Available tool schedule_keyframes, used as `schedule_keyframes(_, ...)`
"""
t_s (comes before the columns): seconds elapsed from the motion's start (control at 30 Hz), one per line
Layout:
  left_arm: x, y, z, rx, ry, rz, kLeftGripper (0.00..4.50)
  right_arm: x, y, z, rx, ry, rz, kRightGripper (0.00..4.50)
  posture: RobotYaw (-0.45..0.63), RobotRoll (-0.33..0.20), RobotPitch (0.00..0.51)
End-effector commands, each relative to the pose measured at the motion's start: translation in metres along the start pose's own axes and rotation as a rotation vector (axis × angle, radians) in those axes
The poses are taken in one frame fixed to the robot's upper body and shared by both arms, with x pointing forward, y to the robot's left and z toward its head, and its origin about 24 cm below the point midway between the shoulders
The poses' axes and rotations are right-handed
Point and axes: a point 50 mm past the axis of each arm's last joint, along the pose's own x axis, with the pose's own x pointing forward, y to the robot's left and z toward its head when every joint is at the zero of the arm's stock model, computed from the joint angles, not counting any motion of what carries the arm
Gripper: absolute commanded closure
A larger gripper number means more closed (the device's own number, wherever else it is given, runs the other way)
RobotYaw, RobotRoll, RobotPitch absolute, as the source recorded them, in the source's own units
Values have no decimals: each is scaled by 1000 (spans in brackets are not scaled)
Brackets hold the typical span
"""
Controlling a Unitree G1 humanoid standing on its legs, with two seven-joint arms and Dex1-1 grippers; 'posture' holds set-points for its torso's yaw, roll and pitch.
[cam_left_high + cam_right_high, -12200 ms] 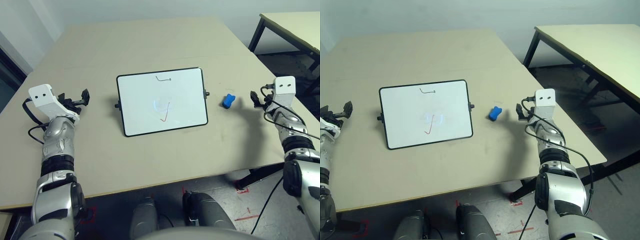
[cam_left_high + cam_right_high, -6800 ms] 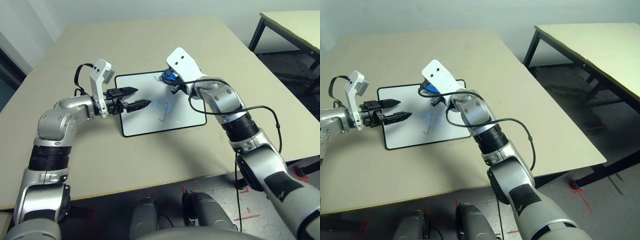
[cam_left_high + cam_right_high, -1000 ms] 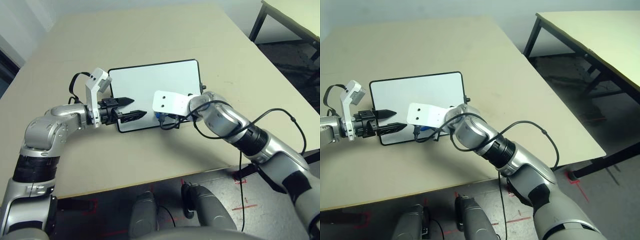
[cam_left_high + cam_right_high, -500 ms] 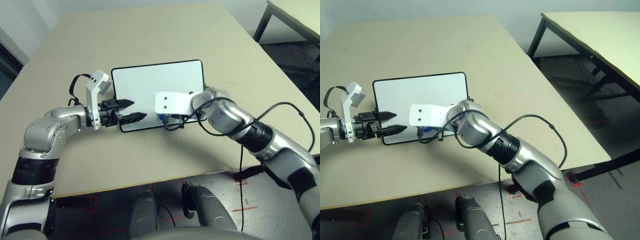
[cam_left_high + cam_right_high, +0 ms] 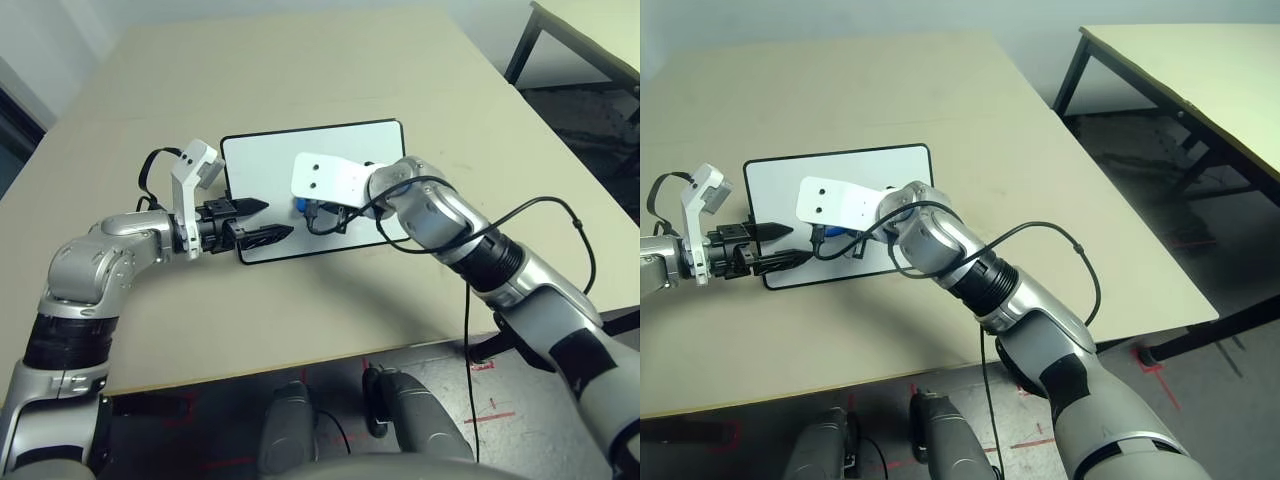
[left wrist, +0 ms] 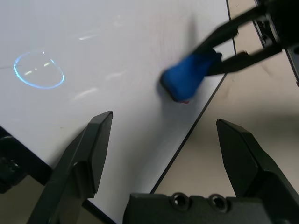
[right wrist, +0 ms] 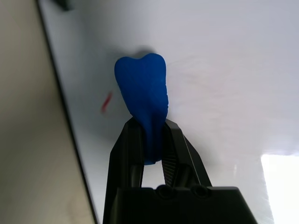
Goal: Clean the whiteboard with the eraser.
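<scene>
Pretty much wiped by the look of it: blue eraser [image 7: 142,88] pinched in the right jaws [image 7: 153,135] over the whiteboard [image 5: 265,160], left jaws [image 6: 163,123] spread, just a red streak [image 7: 106,102] left near the board's near edge.

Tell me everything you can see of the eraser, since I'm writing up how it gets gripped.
The eraser is a small, chunky, bright blue block with a notched, two-lobed end, narrowing where it is pinched; its material looks soft, perhaps foam. The right pincer is shut on that narrower part, lobed end jutting out past the fingertips, over the whiteboard, near a short red mark.
</scene>
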Motion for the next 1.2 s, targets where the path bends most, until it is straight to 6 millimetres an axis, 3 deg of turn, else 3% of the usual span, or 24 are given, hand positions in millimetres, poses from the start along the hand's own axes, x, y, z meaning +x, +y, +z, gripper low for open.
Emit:
schedule_keyframes(0.03,1,-1,-2,-5,6,-8,0,5,17,-14,-29,72,113,3973,-10,0,130)
schedule_keyframes(0.13,0,-1,-2,-7,9,-9,0,6,12,-14,-34,72,91,3973,-10,0,131)
schedule_keyframes(0.4,-3,-5,-11,-33,71,-32,0,7,-16,21,0,-77,-81,3974,-7,0,127)
schedule_keyframes(0.5,-3,-6,-12,-37,76,-34,0,8,-10,17,-31,-46,-42,3974,-4,0,127)
schedule_keyframes(0.67,-7,-7,-16,-49,103,-37,0,6,9,-15,-100,92,78,3975,-2,0,123)
schedule_keyframes(0.8,-7,-7,-18,-53,112,-38,0,3,14,-26,-126,145,112,3975,-5,0,122)
schedule_keyframes(0.9,-7,-7,-17,-50,107,-39,0,3,8,-20,-103,109,66,3975,-5,0,122)
schedule_keyframes(1.07,-6,-6,-15,-48,104,-40,0,3,-13,11,-33,-38,-75,3976,-11,0,120)
schedule_keyframes(1.2,-6,-6,-15,-48,102,-40,0,6,-9,9,-48,-22,-44,3976,-9,0,119)
